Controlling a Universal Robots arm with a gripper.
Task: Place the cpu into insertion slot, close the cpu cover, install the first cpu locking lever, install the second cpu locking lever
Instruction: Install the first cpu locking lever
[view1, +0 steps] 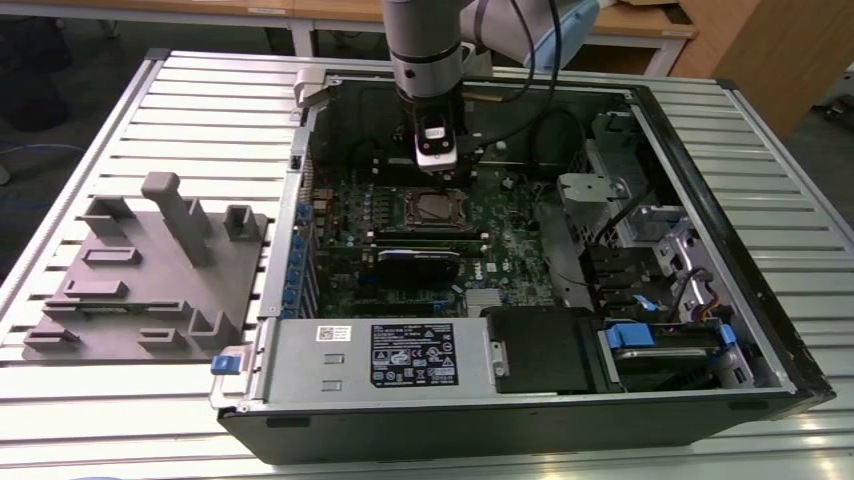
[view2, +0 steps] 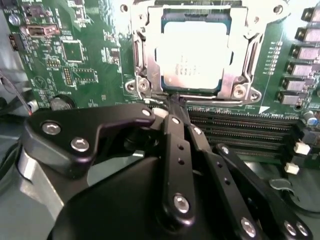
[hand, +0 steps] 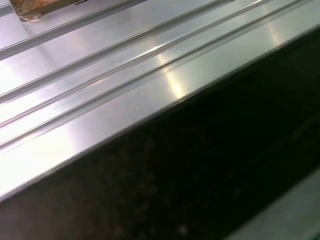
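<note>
cpu: the cpu (view2: 194, 54) is seated in the insertion slot (view2: 150, 55), silver-grey top showing, square to the socket.
cpu cover: the cpu cover (view2: 240, 75) is seen lying down around the chip, which shows through its window.
gripper: in the second wrist view the gripper (view2: 170, 102) has its black fingers pressed together, tips at the near edge of the socket frame; nothing is seen pinched.
levers: judged to be the step in hand; whether either lever is latched cannot be told.
technique: the lever is best pushed with the closed tips, low and steady, kept off the chip and the memory slots (view2: 240, 131).
surroundings: green motherboard (view2: 90, 60) inside the open computer case (view1: 694, 300); grey fixture (view1: 147, 270) lies on the slatted table (view1: 80, 420).
</note>
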